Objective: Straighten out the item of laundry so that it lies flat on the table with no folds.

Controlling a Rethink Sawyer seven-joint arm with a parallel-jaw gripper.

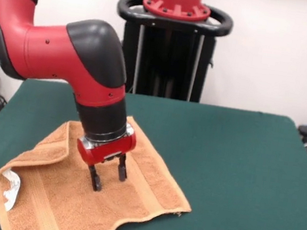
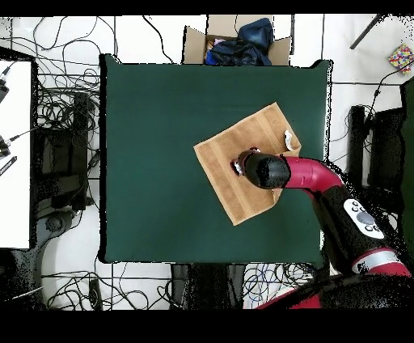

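The orange-tan towel (image 1: 130,197) lies on the dark green table (image 1: 237,172) at the front left, spread out as a tilted rectangle. Its far left corner is folded over, with a white tag (image 1: 10,187) showing there. A woven band stripe runs near its right end. In the overhead view the towel (image 2: 222,166) lies right of the table's (image 2: 154,162) middle, tag (image 2: 288,139) at its upper right corner. My gripper (image 1: 108,177) points down over the towel's middle, fingers open with a gap between them, tips at or just above the cloth. The arm hides it in the overhead view.
The robot pedestal (image 1: 171,43) stands behind the table's far edge. In the overhead view a cardboard box (image 2: 234,40) with dark cloth sits beyond the table's top edge, and cables lie on the floor around it.
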